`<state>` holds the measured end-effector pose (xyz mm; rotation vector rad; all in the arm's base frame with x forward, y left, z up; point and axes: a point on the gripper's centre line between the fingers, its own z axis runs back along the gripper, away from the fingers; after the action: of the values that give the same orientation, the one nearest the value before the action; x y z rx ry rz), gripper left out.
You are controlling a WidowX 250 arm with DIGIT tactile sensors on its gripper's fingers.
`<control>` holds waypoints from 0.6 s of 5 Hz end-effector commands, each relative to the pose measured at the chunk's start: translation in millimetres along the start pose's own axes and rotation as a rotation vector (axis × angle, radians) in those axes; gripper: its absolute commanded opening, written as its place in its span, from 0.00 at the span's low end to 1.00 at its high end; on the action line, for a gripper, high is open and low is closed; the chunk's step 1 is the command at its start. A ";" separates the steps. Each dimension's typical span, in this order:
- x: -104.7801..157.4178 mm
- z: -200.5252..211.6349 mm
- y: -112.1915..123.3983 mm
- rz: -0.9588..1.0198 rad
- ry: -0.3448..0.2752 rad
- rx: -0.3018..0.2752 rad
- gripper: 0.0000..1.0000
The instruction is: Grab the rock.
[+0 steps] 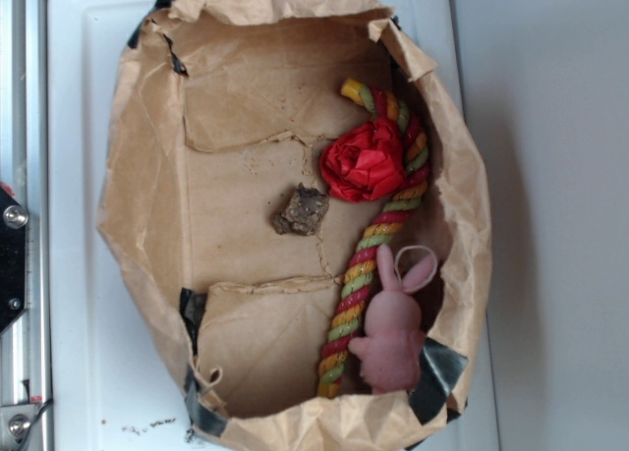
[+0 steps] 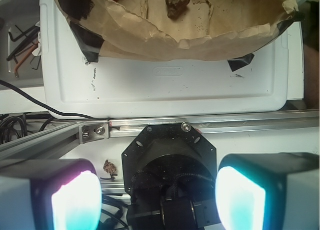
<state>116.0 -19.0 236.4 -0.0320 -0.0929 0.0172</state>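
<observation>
The rock (image 1: 302, 210) is a small rough brown-grey chunk lying on the paper floor of the open brown bag (image 1: 138, 156), just left of the red flower (image 1: 365, 160). In the wrist view the rock (image 2: 176, 3) shows at the top edge, inside the bag (image 2: 150, 32). My gripper (image 2: 158, 200) hangs well back from the bag, over the robot's own base, with its two glowing pads (image 2: 75, 201) far apart and nothing between them. The gripper does not show in the exterior view.
A striped rope (image 1: 374, 243) runs along the bag's right side, with a pink plush bunny (image 1: 395, 325) at its lower end. The bag sits on a white tray (image 2: 165, 84). A metal rail (image 2: 200, 126) crosses in front of the tray. Tools and cables (image 2: 22, 44) lie at the left.
</observation>
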 end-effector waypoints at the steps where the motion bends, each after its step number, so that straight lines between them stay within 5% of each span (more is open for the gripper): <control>1: 0.0 0.0 0.0 0.000 0.000 0.000 1.00; 3: 72.0 -2.7 -12.8 0.101 -0.056 -0.031 1.00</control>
<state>185.0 -32.1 228.1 -0.0601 -0.1009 0.1043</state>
